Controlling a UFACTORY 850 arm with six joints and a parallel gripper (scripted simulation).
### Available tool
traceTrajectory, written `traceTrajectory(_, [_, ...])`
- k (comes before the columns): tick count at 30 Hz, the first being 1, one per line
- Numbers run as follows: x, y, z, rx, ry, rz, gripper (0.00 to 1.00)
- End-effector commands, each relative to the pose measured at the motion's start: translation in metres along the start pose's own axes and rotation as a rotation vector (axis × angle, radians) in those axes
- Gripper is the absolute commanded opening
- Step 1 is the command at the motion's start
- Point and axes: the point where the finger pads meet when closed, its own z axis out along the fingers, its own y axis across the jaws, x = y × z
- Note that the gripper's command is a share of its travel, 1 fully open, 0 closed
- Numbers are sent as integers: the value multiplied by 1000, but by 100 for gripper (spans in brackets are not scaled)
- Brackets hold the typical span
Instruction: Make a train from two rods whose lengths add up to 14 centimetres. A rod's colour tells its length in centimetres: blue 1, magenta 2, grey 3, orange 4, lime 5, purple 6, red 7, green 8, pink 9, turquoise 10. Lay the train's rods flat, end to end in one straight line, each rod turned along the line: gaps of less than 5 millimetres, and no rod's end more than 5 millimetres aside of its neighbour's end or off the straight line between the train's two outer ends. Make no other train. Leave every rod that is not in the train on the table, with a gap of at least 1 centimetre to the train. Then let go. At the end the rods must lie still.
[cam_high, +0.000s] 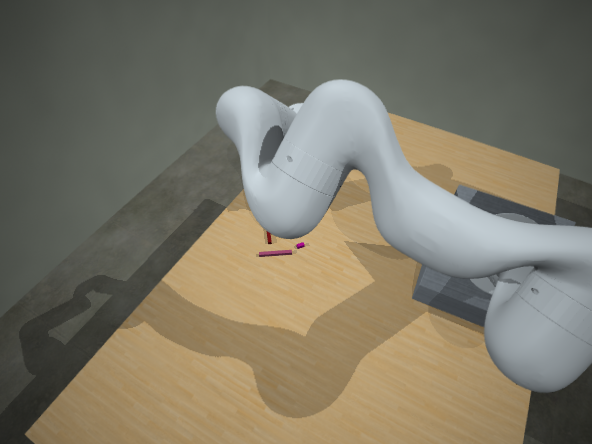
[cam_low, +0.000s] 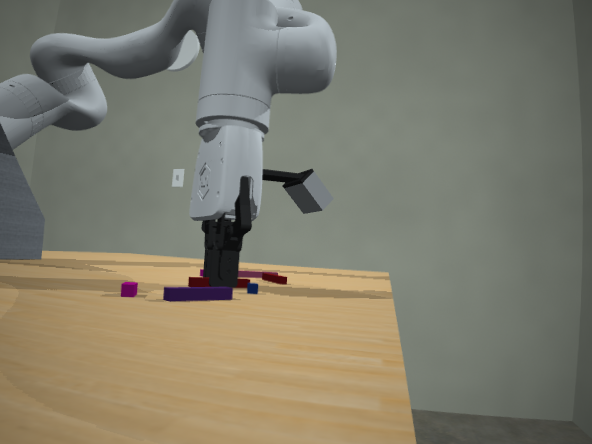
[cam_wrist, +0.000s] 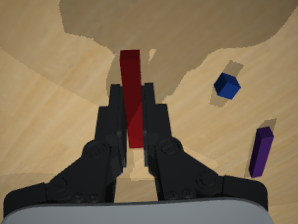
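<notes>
Red rod, position: The red rod (cam_low: 199, 282) (cam_wrist: 132, 100) lay between the fingers of the gripper (cam_low: 223, 284) (cam_wrist: 133, 101), low at the wooden table (cam_high: 225, 390) (cam_low: 250, 360) (cam_wrist: 35, 90). In the exterior view it showed on both sides of them.
Gripper: Fingers pointing down, it stood narrow, closed around the red rod.
Red rod, look: Straight, slim and square-edged, deep red, it ran lengthwise through the gap, one end reaching past the fingertips in the wrist view.
Second red rod: Another red piece (cam_high: 269, 238) (cam_low: 274, 278) lay near the pink rod (cam_high: 275, 253) (cam_low: 257, 273), apart from the gripped one; the two reds formed no train.
Purple rod: The purple rod (cam_low: 198, 294) (cam_wrist: 261, 152) lay flat to one side of the gripper, nearest the exterior camera along with a magenta rod (cam_low: 129, 289).
Blue rod: The short blue rod (cam_low: 252, 288) (cam_wrist: 227, 86) sat apart from the purple one.
Other magenta rod: A second magenta piece (cam_high: 300, 245) (cam_low: 202, 273) rested near one end of the pink rod.
Top view: The arm (cam_high: 345, 125) (cam_low: 240, 60) hid the gripper.
</notes>
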Motion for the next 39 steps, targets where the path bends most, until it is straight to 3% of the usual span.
traceTrajectory(1, [1,1,-1,-1,1,0,4])
traceTrajectory(33, [1,1,-1,-1,1,0,4])
traceTrajectory(39, [1,1,-16,-1,1,0,4])
